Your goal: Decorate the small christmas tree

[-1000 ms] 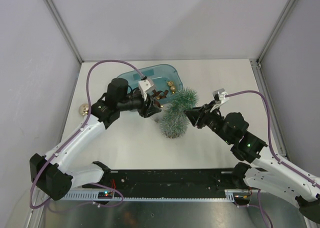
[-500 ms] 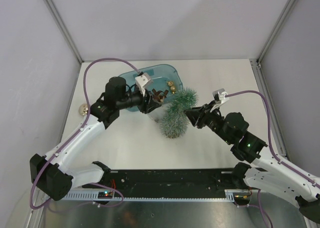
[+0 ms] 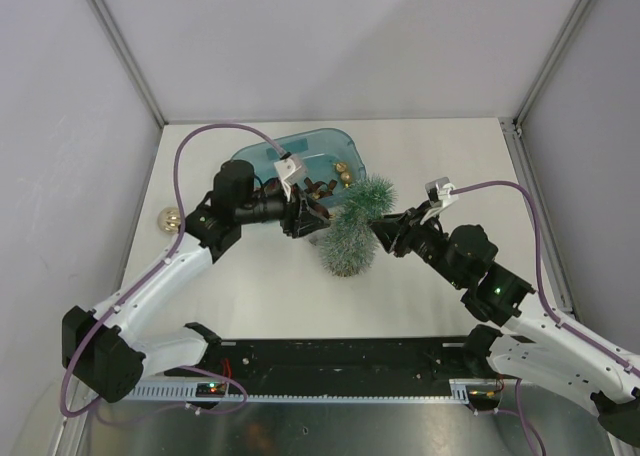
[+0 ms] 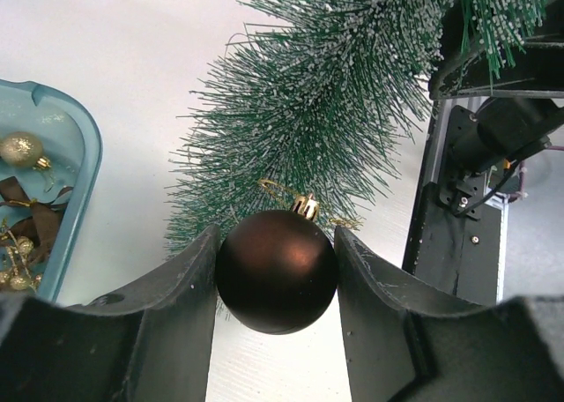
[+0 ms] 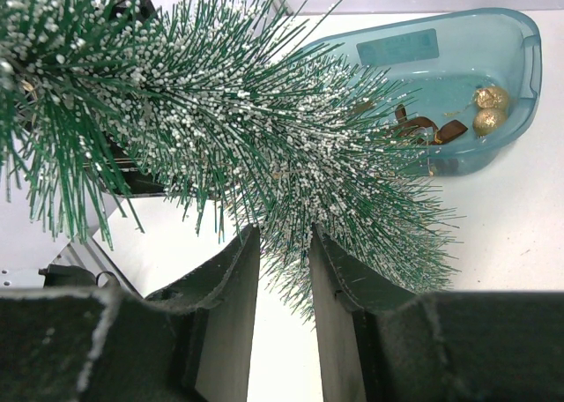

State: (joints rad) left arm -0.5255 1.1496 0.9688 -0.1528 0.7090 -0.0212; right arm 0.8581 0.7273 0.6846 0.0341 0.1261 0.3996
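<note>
The small christmas tree (image 3: 352,231) of frosted green needles stands near the table centre. It fills the left wrist view (image 4: 326,111) and the right wrist view (image 5: 247,129). My right gripper (image 3: 385,234) reaches part open to the tree's branches (image 5: 286,234) from the right. My left gripper (image 3: 312,219) is shut on a dark brown bauble (image 4: 277,271) with a gold cap, held against the tree's left side. The bauble's gold loop touches the needles.
A translucent blue tub (image 3: 300,156) behind the tree holds gold baubles (image 3: 342,172) and brown pieces; it also shows in the right wrist view (image 5: 458,76). A loose gold bauble (image 3: 168,217) lies by the left wall. The walls close in on three sides.
My left gripper has carried the brown bauble a little to the right, up against the tree's needles. The right arm and the tree have stayed nearly still.
</note>
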